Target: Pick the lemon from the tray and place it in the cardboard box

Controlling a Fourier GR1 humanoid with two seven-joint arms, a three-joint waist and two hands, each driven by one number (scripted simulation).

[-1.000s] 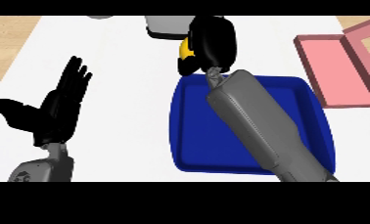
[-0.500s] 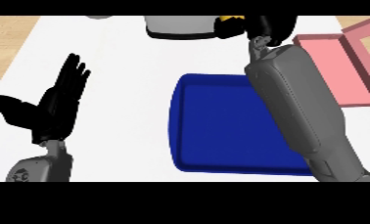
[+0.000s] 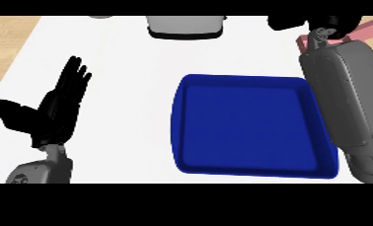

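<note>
The lemon cannot be seen anywhere in the view. The right robot hand [image 3: 295, 22] is at the far right edge of the view, beside a pink box [image 3: 302, 43] of which only small bits show. Most of this robot hand is cut off by the view's edge, so I cannot tell if it is holding the lemon or not. Its grey forearm [image 3: 339, 96] runs from the near right corner up to it and covers the right edge of the blue tray [image 3: 247, 126]. The tray lies on the white desk [image 3: 124, 62], right of the middle, and only its blue floor shows inside. The left robot hand [image 3: 62, 106] rests at the left, released, fingers straight and pointing up, well apart from the tray. There is a wide strip of bare desk between this robot hand and the tray. There is more bare desk between the tray and a grey thing [image 3: 184, 25] at the far edge. Brown floor [image 3: 18, 30] shows past the desk's far left edge.
</note>
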